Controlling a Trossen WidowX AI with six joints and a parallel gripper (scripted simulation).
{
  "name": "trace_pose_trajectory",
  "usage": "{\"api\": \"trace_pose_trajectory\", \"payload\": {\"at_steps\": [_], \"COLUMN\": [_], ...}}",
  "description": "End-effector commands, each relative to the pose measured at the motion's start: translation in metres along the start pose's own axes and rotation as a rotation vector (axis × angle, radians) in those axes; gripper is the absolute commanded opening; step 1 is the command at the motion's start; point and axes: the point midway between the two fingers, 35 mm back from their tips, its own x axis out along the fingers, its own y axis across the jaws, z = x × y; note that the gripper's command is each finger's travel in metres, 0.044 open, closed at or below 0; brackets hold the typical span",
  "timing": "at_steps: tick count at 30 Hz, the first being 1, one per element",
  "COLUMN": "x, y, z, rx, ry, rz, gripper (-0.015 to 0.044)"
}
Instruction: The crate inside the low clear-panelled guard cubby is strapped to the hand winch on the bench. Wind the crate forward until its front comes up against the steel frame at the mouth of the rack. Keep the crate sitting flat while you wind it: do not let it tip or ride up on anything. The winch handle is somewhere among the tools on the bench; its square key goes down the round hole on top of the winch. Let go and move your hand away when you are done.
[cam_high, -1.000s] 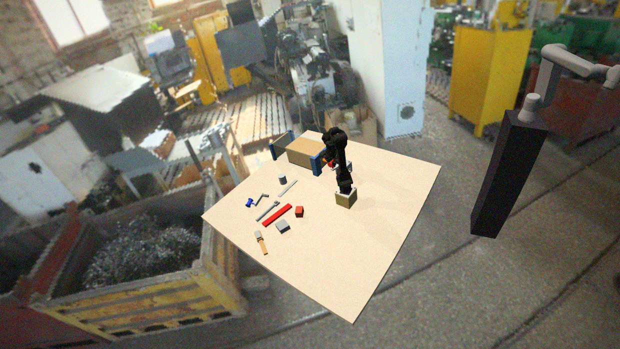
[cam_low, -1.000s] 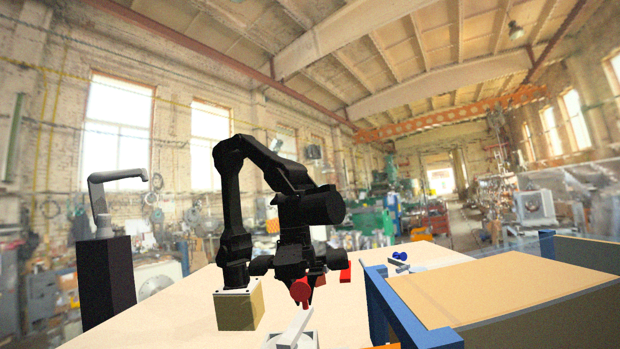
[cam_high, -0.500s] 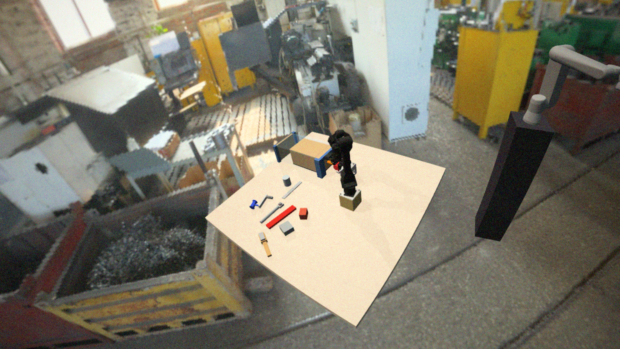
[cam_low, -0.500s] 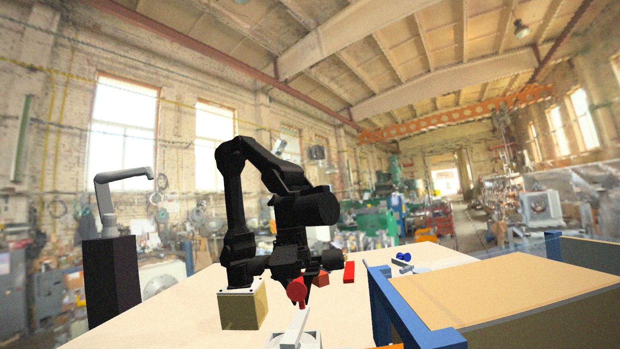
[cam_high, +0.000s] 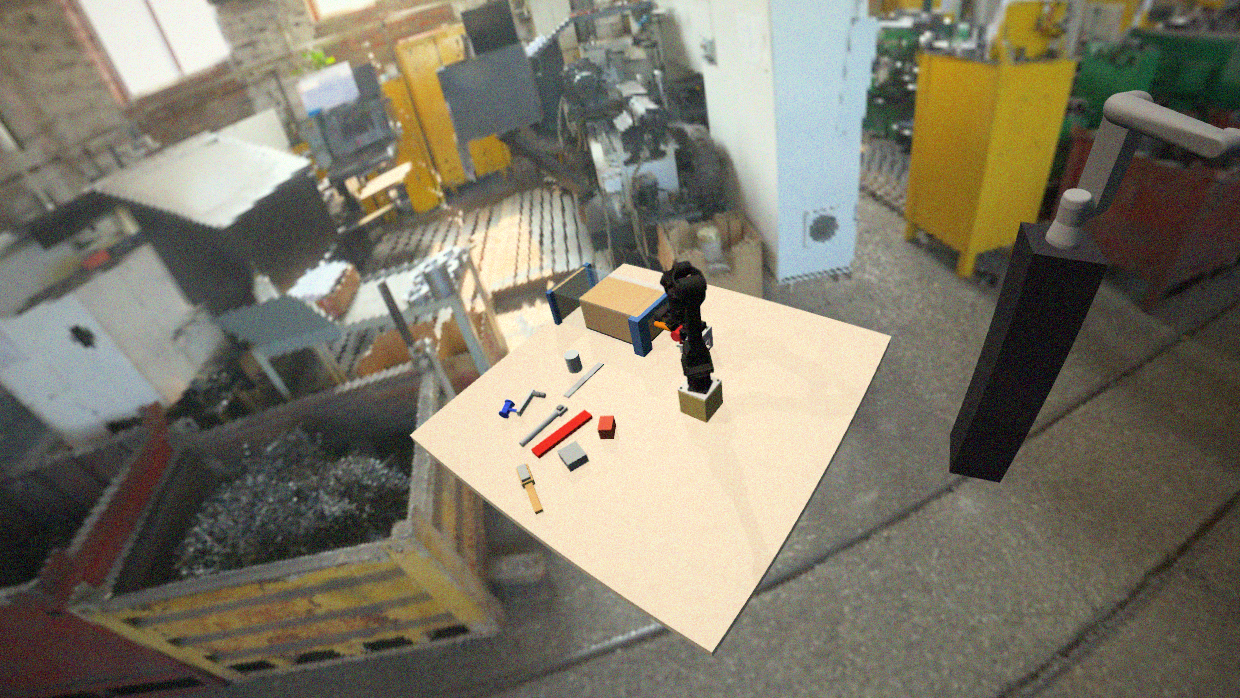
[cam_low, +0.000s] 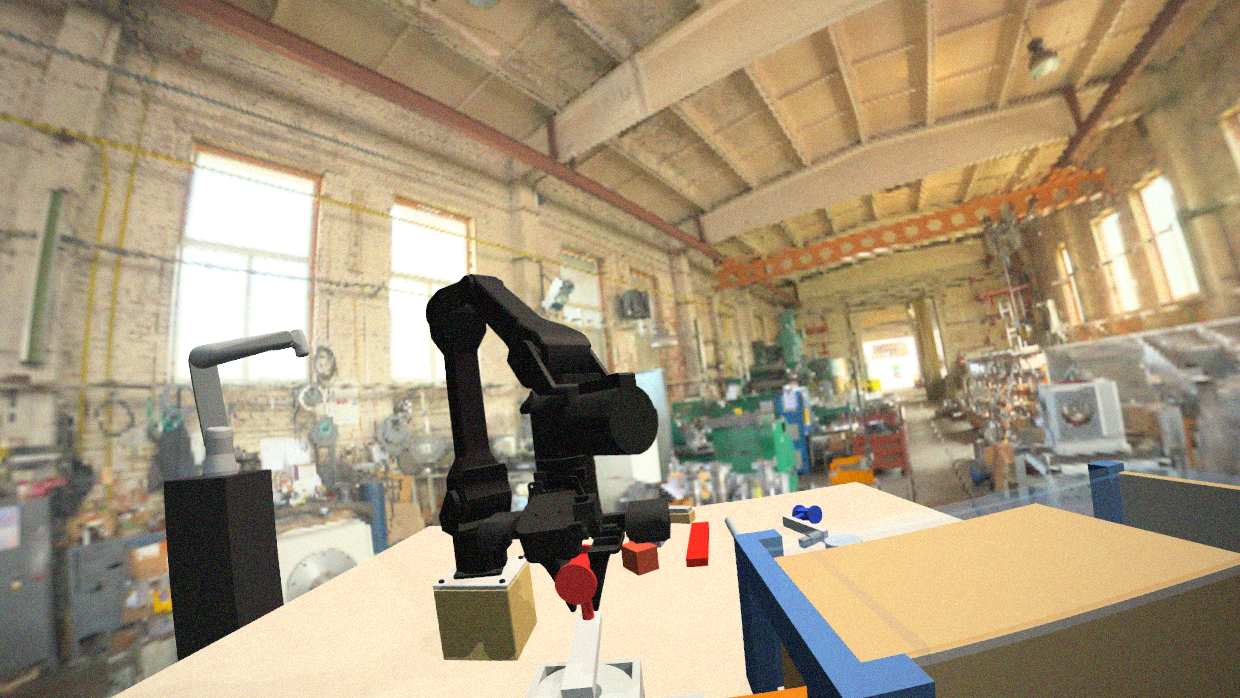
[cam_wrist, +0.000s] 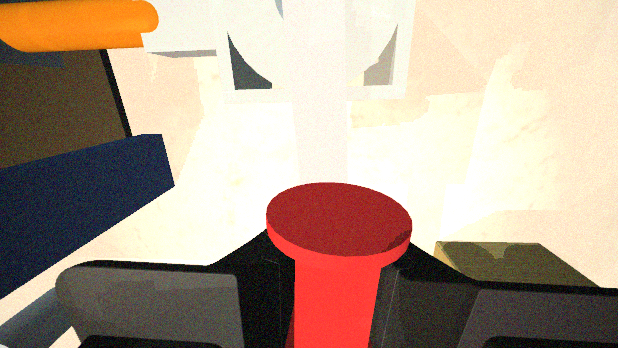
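Your gripper is clamped nearly shut on the red knob of the winch handle, its 2 dark fingers pressing the knob's stem from either side. From the knob, the handle's pale crank bar runs straight ahead to the grey winch on the bench. An orange strap leaves the winch toward the crate, which sits flat inside the cubby, behind the blue steel frame at its mouth. You cannot tell from these views whether the crate's front touches the frame. Beyond the arm's tan base block, the other tools lie well apart: a red bar, a small red block and a blue-knobbed crank.
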Motion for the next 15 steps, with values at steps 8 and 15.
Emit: {"api": "trace_pose_trajectory", "payload": {"at_steps": [8,15], "x": [-0.001,-0.001], "y": [-0.020,-0.027], "z": [-0.001,0.002], "rx": [-0.001,-0.001], "ry": [0.009,0.009], "rz": [-0.023,-0.023], "gripper": [0.0000,0.0000]}}
